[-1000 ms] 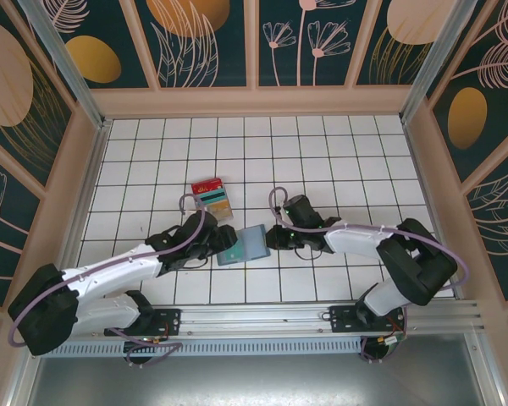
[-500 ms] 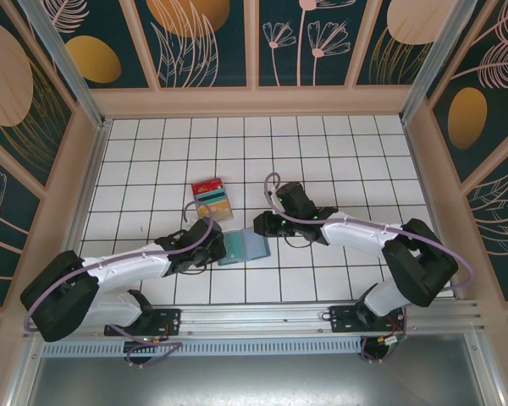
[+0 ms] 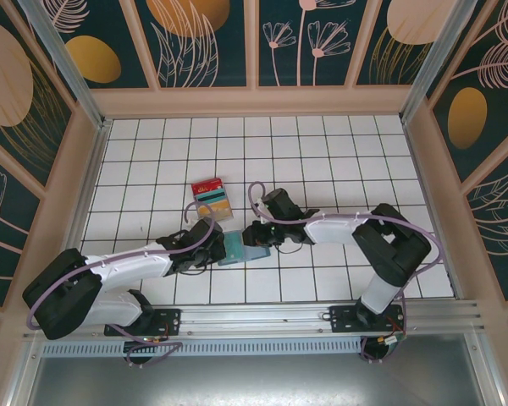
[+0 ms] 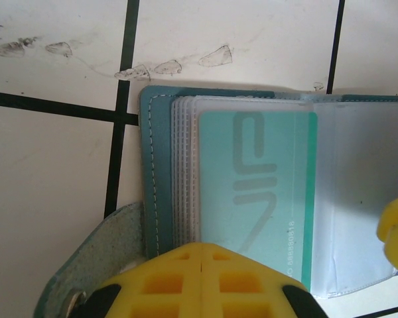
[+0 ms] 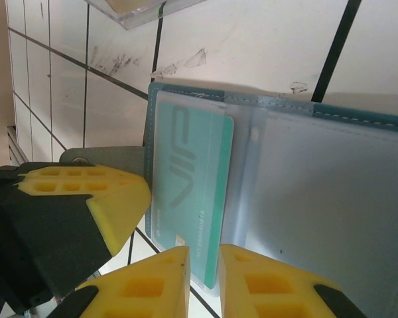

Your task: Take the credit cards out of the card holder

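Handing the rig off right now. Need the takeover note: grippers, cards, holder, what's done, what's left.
Left gripper: shut, tips on the left end of the open slate-blue folding card holder.
Right gripper: jaws a narrow gap apart at the end of the teal-green card; no grip visible.
That card sits in a clear sleeve of the holder.
Done: not clear; one item with red, teal and tan bands lies on the white tiled table beyond the holder.
Left: pull out the sleeved card; the other sleeves cannot be checked.
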Robot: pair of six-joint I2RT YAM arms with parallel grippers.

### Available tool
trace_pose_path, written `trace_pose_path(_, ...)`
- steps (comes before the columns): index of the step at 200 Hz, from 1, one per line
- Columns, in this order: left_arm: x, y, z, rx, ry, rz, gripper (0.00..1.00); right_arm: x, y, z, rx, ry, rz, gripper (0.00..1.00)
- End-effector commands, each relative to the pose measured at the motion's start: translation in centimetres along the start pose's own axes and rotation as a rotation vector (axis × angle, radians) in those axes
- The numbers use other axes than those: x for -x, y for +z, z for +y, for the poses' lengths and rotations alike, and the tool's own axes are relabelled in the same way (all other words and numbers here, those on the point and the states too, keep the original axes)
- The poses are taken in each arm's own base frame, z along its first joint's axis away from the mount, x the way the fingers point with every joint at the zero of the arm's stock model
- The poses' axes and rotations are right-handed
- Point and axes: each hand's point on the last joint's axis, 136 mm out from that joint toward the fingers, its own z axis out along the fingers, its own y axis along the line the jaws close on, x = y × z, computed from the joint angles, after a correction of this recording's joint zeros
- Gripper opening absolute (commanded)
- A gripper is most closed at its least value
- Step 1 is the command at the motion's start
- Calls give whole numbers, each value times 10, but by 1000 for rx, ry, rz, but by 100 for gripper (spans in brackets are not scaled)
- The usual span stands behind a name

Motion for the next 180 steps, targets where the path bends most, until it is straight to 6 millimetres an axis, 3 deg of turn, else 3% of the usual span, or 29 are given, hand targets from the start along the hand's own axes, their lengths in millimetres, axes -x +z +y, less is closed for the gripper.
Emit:
trace_pose_path(1,-3,-3,2,-2,11,8,5,7,6,16,61,-7,7,19)
trace_pose_path(59,-2,-10,5,-9,-5,-12,5,3,14,12,53,-1,36,20)
trace_pose_path(108,-13,0,17,26,-11,32,3,0,20,7,40,4,54,20)
trace_pose_path(180,-18,7,13,14,-6,61,3,-4,25,1,27,15,71,20)
